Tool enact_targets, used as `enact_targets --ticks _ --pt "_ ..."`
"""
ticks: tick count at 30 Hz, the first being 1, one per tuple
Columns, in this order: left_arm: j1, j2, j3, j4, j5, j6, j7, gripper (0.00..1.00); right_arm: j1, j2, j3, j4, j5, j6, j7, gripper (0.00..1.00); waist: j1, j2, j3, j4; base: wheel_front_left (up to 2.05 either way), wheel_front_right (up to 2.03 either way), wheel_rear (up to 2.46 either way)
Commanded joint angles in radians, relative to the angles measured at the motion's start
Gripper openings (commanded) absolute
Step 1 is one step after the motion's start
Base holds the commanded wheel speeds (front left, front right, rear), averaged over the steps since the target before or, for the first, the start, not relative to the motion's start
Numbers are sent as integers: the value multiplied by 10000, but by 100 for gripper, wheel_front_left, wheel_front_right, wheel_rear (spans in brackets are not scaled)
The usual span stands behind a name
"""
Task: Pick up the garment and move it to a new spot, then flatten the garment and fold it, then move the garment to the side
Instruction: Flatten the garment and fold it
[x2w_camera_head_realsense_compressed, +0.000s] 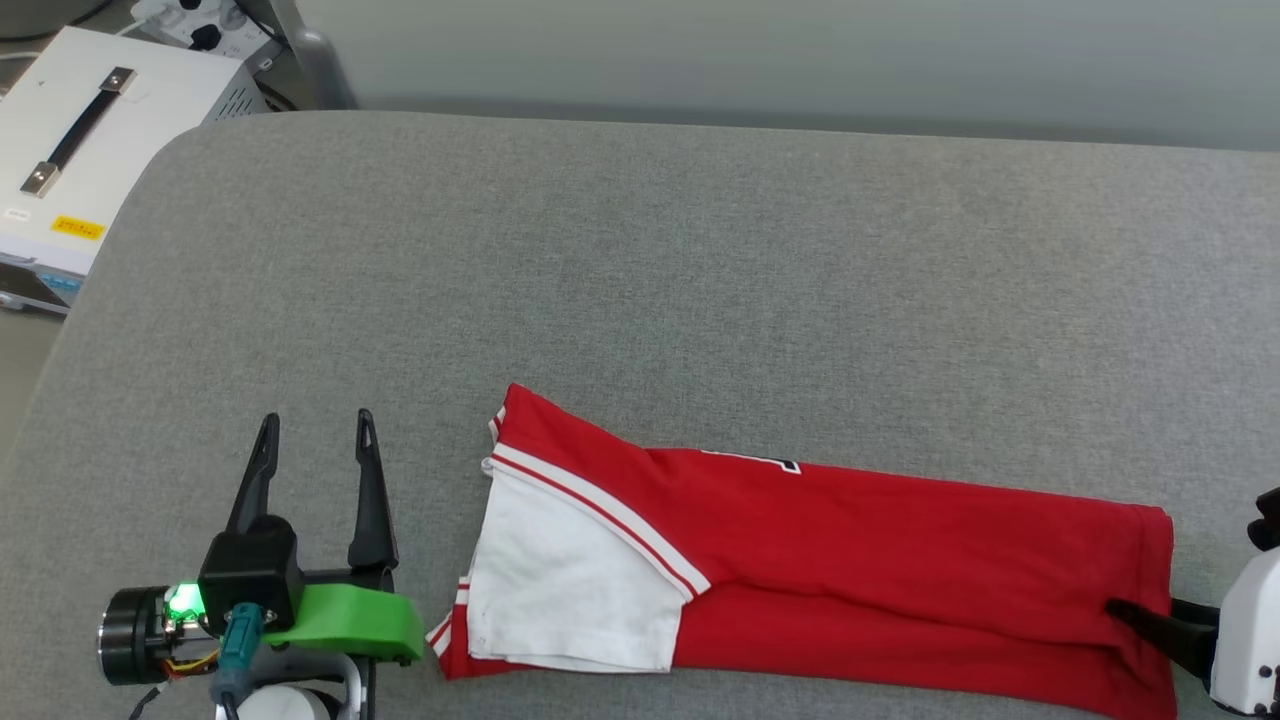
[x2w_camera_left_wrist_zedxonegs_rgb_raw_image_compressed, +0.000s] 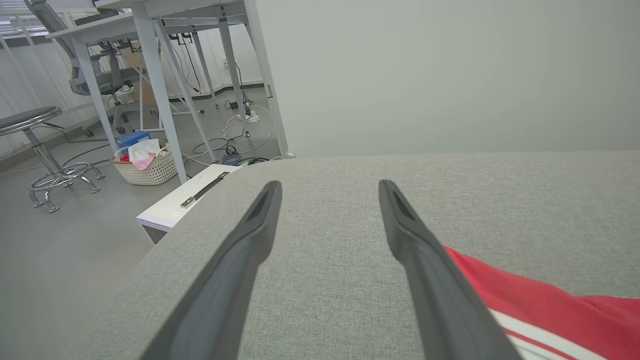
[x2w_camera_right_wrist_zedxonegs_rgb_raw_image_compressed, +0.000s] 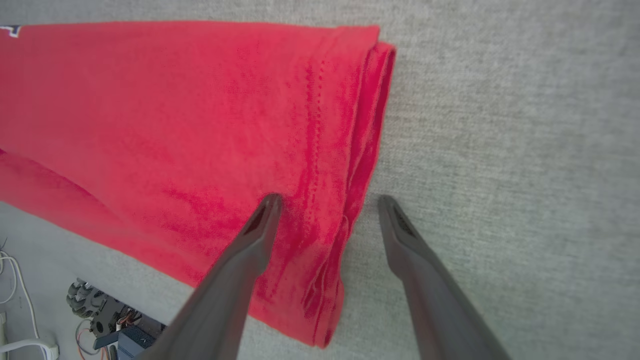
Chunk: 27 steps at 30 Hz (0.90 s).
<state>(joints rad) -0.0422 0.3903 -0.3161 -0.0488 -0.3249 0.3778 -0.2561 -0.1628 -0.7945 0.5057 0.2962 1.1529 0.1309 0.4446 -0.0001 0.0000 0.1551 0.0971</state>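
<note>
The garment (x2w_camera_head_realsense_compressed: 860, 560) lies on the grey padded table (x2w_camera_head_realsense_compressed: 700, 250), folded lengthwise into a long red strip. Its white sleeve with striped trim sits at the left end, and a sliver of black print shows at the far fold. My left gripper (x2w_camera_head_realsense_compressed: 316, 420) hovers open and empty above the table, just left of the sleeve. In the left wrist view that gripper (x2w_camera_left_wrist_zedxonegs_rgb_raw_image_compressed: 330, 185) has the garment (x2w_camera_left_wrist_zedxonegs_rgb_raw_image_compressed: 545, 310) beside its right finger. My right gripper (x2w_camera_head_realsense_compressed: 1140, 605) is at the hem end. In the right wrist view it (x2w_camera_right_wrist_zedxonegs_rgb_raw_image_compressed: 328, 200) stands open astride the hem of the garment (x2w_camera_right_wrist_zedxonegs_rgb_raw_image_compressed: 175, 115), one finger over cloth, one over bare table.
A white equipment box (x2w_camera_head_realsense_compressed: 90, 150) with a black handle stands off the table's left corner. On the floor beyond that corner are a laundry basket (x2w_camera_left_wrist_zedxonegs_rgb_raw_image_compressed: 145, 167), a stool (x2w_camera_left_wrist_zedxonegs_rgb_raw_image_compressed: 35, 125) and desk legs (x2w_camera_left_wrist_zedxonegs_rgb_raw_image_compressed: 160, 100). Bare table stretches behind the garment.
</note>
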Motion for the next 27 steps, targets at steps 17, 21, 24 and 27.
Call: enact_targets --ticks 17,21,24,27 --pt "603 -2065 1373 462 1987 -2022 -56 100 -352 799 1290 330 40 -2 -185 0 1 0 225 484 0 0 0" --pt "744 -2325 1719 420 2248 -2216 -57 100 -415 697 1352 263 142 -2 -536 0 1 0 86 382 0 0 0" --pt "880 -2446 1905 433 2399 -2334 -57 100 -486 544 1324 250 172 -2 -758 0 1 0 -44 296 0 0 0" --pt "972 -2541 2059 458 2526 -2464 -57 100 -539 330 1180 346 229 -2 -974 0 1 0 -162 229 0 0 0"
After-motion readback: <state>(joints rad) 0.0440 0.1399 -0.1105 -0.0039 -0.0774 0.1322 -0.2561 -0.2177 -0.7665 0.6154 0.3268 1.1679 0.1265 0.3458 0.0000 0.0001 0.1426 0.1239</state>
